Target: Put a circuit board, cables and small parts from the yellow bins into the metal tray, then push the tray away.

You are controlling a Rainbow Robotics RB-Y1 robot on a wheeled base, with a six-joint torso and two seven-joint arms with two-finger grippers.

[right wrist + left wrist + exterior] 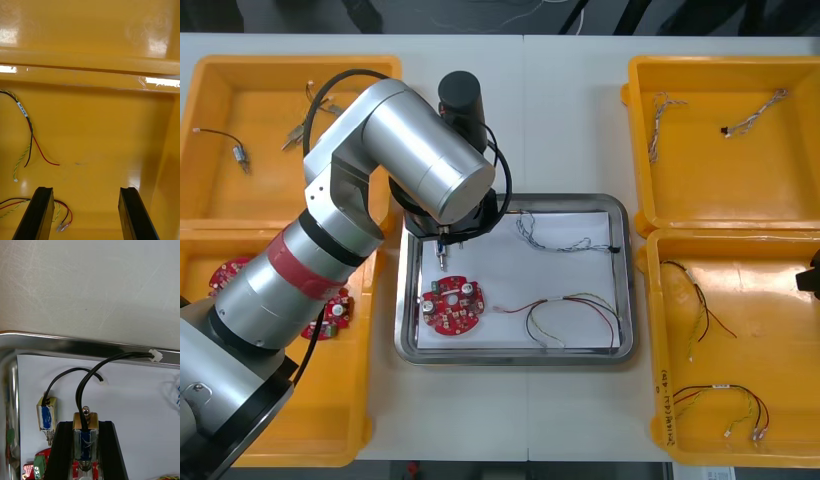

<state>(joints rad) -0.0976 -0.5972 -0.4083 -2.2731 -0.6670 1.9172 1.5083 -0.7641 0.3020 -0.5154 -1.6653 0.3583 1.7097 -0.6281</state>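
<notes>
Seen from above, the left arm reaches in from the near left corner, across the near left yellow bin, where spare circuit boards lie close to the bin's inner wall. The near right yellow bin holds loose red and yellow cables. The right gripper hangs over that bin's floor, its fingers spread wide with nothing between them and bare floor ahead up to the bin's wall. Between the bins sits the metal tray, white inside, with narrow strips of table at either side. In its near left part lies a round red circuit board, and to the right of it the tray's red and yellow cable. Just beyond the board, the left gripper is over the tray's far left corner, fingers closed on a small metal part with a blue winding. Whether the part touches the liner cannot be told. Its black cable arcs out to a white plug at the tray's far rim. A second small metal part lies on the liner just beside the fingers, near the tray's left wall. A blue and white cable lies in the tray's far right part. Farther off, the far left yellow bin holds more small parts, and the far right yellow bin holds twisted cables. Bare table runs beyond the tray to the far edge.
</notes>
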